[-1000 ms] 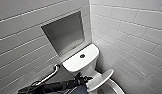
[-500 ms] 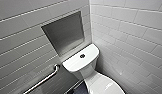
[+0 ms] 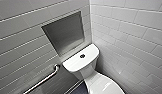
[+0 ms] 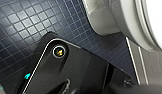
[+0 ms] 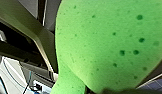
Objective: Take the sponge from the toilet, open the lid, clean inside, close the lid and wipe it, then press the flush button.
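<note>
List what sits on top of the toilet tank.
The dark round flush button sits in the centre of the white tank top of the toilet. Whatever is inside the tank is covered by that top.

Grey tiled walls [image 3: 137,30], recessed niche [image 3: 64,32], dark mosaic floor [image 4: 27,30].

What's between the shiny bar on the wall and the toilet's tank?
Nothing is there. In the head view, only bare grey wall tile lies between the upper end of the grab bar and the tank of the toilet.
</note>
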